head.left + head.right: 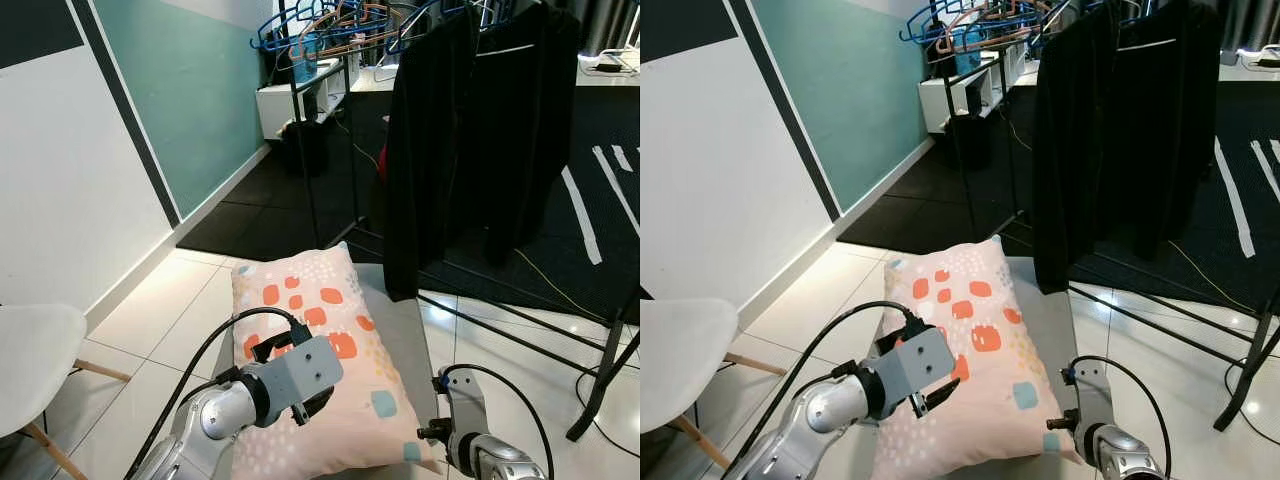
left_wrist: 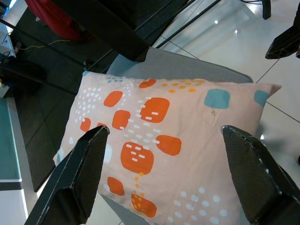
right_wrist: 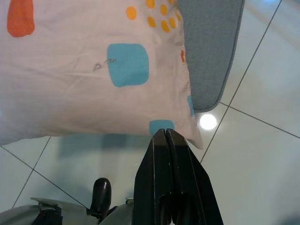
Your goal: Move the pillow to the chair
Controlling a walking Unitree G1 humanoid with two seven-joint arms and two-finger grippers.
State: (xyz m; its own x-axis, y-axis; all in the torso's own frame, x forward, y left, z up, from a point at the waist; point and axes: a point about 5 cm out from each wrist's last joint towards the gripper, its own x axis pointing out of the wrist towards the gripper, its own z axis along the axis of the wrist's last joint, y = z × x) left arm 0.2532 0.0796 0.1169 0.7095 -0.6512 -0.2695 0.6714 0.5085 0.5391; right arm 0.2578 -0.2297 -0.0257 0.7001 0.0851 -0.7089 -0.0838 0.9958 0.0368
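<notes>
A: Where's the left gripper?

B: Low in the centre-left of the left eye view, above the near end of the pale pink pillow with orange and teal patches. Its two black fingers are spread wide, both over the pillow, with nothing between them.

A: And the right gripper?

B: At the bottom right of the frame, just off the pillow's near right corner. Its fingers are pressed together, empty, the tips close to the corner above the white tiled floor.

A: Where does the pillow lie?

B: In the middle of the frame, on a flat grey seat raised above the floor.

A: Around it?

B: A white moulded chair with wooden legs at the left edge, well apart from the pillow. Black garments hang on a black metal rack in the upper right.
</notes>
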